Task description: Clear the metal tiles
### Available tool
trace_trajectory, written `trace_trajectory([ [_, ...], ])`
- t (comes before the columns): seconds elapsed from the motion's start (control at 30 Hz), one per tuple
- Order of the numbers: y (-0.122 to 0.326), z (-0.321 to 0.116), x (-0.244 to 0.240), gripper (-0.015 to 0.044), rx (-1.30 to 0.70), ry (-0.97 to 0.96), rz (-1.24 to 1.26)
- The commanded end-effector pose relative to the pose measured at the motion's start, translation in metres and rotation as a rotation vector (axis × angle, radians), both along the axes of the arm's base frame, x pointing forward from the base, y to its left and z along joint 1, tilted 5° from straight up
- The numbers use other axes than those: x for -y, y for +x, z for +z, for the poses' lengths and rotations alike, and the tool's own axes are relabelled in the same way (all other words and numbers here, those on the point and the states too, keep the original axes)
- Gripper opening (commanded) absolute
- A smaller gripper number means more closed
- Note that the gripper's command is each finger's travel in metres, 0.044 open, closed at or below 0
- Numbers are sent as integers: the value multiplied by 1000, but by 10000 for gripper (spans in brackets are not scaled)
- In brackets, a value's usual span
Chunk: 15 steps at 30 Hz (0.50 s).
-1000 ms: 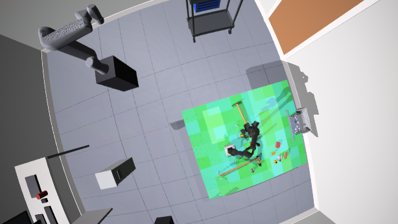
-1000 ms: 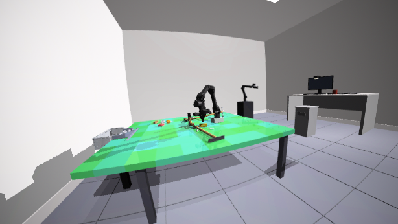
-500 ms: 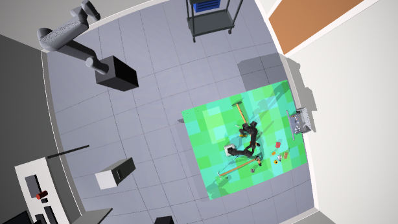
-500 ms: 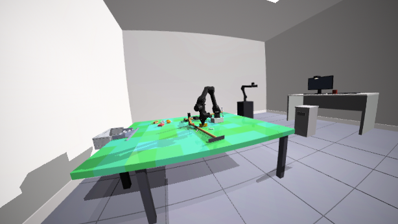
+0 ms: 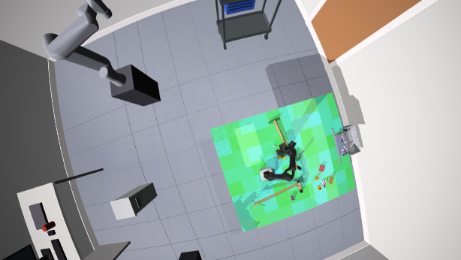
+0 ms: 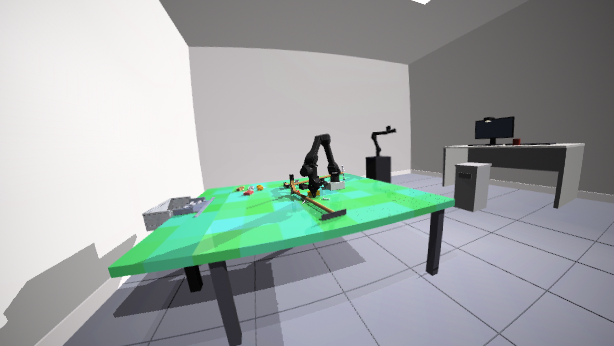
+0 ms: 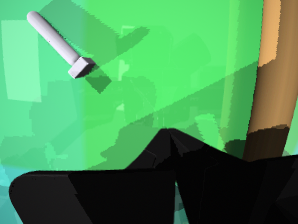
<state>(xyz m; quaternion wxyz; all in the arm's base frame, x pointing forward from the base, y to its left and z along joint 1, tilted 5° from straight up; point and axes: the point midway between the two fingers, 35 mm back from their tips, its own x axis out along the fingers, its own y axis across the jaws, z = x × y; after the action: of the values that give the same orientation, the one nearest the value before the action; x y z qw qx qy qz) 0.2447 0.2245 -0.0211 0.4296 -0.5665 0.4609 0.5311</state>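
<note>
A long scraper with a wooden handle (image 5: 279,130) (image 6: 322,205) (image 7: 276,85) and a wide dark blade (image 5: 274,120) (image 6: 333,215) lies on the table. My gripper (image 5: 282,149) (image 6: 314,195) (image 7: 166,135) is shut and empty, low over the table, with the handle to the right of its fingertips in the wrist view. The steel bench plate (image 5: 339,150) stands at the table's far edge with several small tiles on it. The grey catch box (image 5: 354,140) (image 6: 159,217) adjoins it at the wall side. Single tiles are too small to tell apart.
A pale bolt (image 7: 56,40) lies left of the fingertips. A yellow-orange object (image 5: 281,158) is close to the gripper. Another long wooden-handled tool (image 5: 275,194) lies beyond the arm base. A red block (image 5: 322,167) and several small objects lie between the arm and the plate.
</note>
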Motion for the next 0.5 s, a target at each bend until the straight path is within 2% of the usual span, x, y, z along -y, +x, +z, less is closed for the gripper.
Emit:
trace_trajectory([
  [0.0, 2, -1, -1, 0, -2, 2, -6],
  [0.47, 15, 0, -6, 0, -1, 3, -6],
])
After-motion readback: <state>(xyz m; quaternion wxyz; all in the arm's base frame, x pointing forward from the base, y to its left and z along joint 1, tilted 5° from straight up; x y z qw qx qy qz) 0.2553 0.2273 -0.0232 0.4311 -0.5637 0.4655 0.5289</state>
